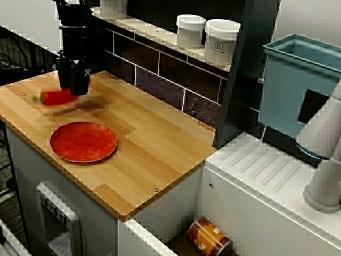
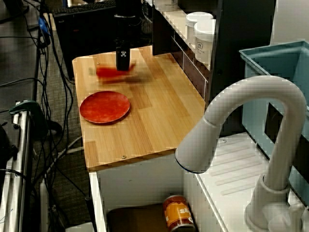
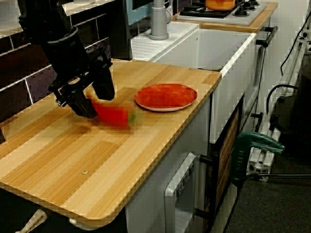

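Note:
My black gripper [image 1: 72,88] [image 2: 123,65] [image 3: 97,104] hangs low over the far left part of the wooden counter [image 1: 154,154], its two fingers apart. A red vegetable with a green stem [image 1: 57,97] [image 2: 110,72] [image 3: 114,115] is blurred just off the fingertips, at the counter surface. From these views I cannot tell whether it still touches a finger. A round red plate [image 1: 83,141] [image 2: 105,107] [image 3: 166,96] lies flat and bare on the counter, a short way toward the front edge from the gripper.
Two white jars [image 1: 191,31] [image 1: 221,41] stand on the tiled ledge behind the counter. A teal bin [image 1: 298,80] and a white tap [image 2: 241,125] sit by the sink, with an orange can [image 1: 209,237] down in the basin. Cables [image 2: 53,72] hang beyond the counter's end.

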Motion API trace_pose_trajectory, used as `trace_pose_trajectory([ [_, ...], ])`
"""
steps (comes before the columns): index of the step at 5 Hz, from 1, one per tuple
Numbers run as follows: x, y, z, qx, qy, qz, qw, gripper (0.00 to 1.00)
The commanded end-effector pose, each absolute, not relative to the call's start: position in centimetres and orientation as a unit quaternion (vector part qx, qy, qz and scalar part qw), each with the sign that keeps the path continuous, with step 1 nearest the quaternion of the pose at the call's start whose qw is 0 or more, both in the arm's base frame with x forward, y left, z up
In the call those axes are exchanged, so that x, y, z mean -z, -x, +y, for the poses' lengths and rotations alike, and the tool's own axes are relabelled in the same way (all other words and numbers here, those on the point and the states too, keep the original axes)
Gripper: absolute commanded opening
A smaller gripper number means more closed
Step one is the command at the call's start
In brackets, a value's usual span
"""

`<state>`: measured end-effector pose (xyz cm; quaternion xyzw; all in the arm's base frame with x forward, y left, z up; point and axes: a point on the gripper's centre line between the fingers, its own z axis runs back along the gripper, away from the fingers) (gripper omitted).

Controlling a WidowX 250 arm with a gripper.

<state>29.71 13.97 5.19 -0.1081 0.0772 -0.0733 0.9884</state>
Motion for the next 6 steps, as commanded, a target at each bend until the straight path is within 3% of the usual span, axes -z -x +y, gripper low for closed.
trace_pose_trajectory([
  [1,-6.3,-29.6,14.5,0.076,0.104,0.061,0.99,1.0],
  [3,-6.5,-29.3,14.6,0.064,0.112,0.05,0.99,1.0],
  [5,-7.6,-26.5,12.4,0.028,0.088,0.062,0.994,1.0],
  [6,-7.9,-25.2,11.9,0.006,0.103,0.053,0.993,1.0],
])
